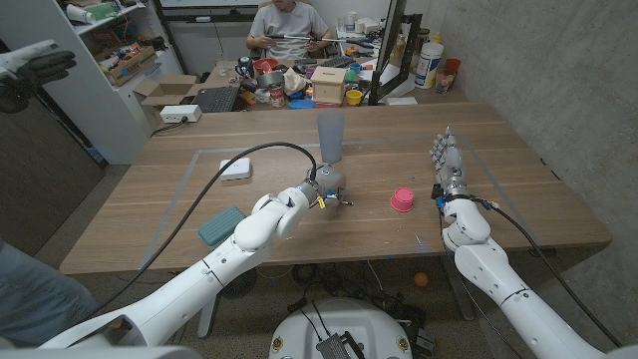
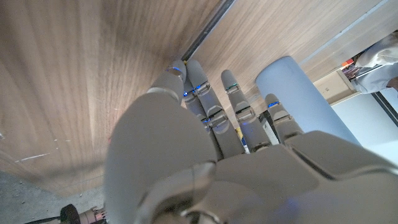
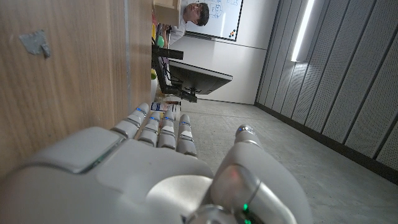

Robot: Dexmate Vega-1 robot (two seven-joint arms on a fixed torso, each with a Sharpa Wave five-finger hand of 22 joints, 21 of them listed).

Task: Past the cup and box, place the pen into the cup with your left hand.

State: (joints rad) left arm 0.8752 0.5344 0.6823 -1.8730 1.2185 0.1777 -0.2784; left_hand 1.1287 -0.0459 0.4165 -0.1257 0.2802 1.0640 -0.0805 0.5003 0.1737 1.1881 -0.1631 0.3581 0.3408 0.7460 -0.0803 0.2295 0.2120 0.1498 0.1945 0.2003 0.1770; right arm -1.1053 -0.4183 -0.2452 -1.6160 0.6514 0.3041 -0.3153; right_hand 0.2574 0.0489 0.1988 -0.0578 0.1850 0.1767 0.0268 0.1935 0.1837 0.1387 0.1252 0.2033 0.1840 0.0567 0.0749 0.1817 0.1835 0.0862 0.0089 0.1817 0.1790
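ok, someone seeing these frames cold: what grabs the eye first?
Probably the left hand at mid-table, fingers closed on a small dark-and-yellow object, likely the pen, right in front of the tall translucent blue cup. Next, the bright pink cup to its right, and the right hand held level with fingers forward near the table's right edge.

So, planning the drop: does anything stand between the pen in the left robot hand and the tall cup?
Nothing visible. The left robot hand holds the thin pen just before the tall translucent blue-grey cup, bare wooden table between.
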